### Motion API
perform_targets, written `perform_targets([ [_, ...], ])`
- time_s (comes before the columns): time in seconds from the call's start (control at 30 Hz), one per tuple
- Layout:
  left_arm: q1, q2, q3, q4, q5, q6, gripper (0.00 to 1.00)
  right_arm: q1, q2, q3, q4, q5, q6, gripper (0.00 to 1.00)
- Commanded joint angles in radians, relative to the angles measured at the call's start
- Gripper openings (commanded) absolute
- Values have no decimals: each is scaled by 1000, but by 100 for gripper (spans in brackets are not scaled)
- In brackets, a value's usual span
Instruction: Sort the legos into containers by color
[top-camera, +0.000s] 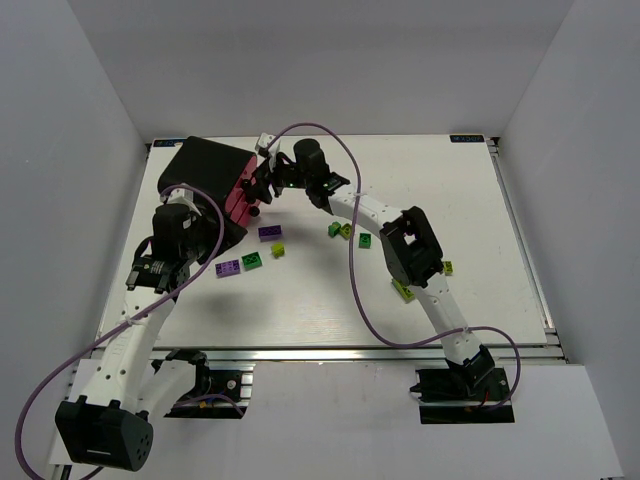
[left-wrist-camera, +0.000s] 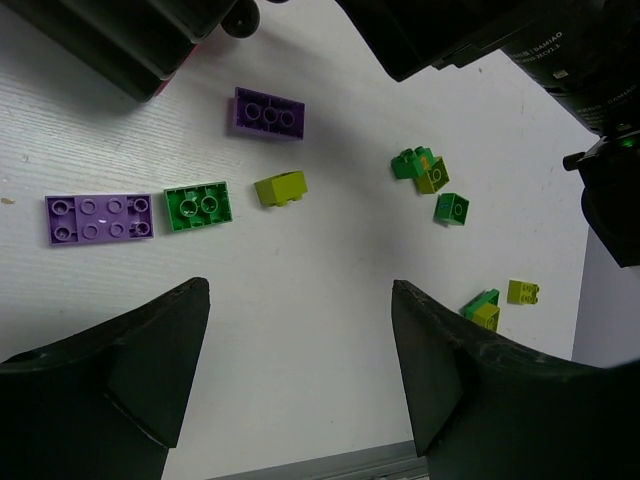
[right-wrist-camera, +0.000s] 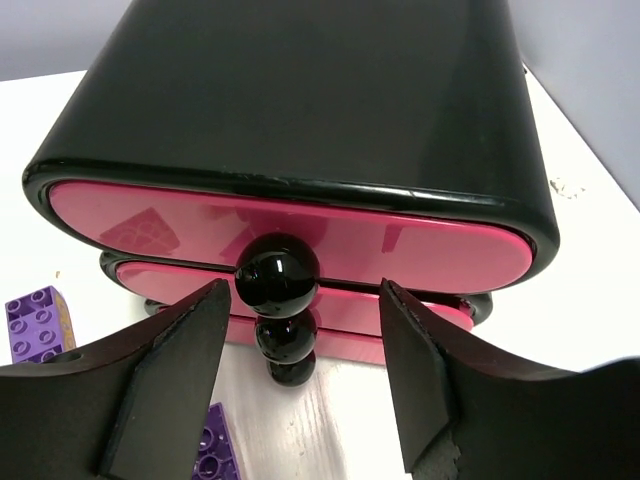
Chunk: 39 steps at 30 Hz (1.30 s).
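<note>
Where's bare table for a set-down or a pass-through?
Free: the table at far right, beyond the right arm; also the near strip between the bricks and the front rail. Crowded: the middle, from the cabinet to the right arm, bricks scattered throughout.

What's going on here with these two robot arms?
The right gripper stands open on either side of the top knob of the pink drawers in the black cabinet; every drawer looks shut. The left gripper hovers open over the legos scattered on the table, holding none.
</note>
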Motion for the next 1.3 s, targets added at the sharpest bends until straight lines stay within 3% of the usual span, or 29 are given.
perform_targets([
  [0.0,0,-7,28,-8,-13,-2,83,5,14,1,96,-25,-23,67],
  [0.27,0,-10,32,-19,-14,1,83,12,28,-8,162,-29,-14,56],
  [0.6,0,-9,35,-25,-14,7,83,38,40,-17,165,11,-38,52],
  [0.83,0,-3,21,-24,-22,5,81,28,31,-5,168,31,-37,30],
  [1.0,0,5,-1,-33,-43,-9,76,26,-21,-62,185,29,-26,21],
  [1.03,0,7,-2,-36,-51,-21,75,25,-35,-86,197,31,-29,16],
  [1.07,0,3,-7,-41,-57,-25,72,25,-71,-152,229,53,-29,0],
  [1.27,0,-12,-30,-51,-100,-64,63,16,-217,-388,322,57,-75,0],
])
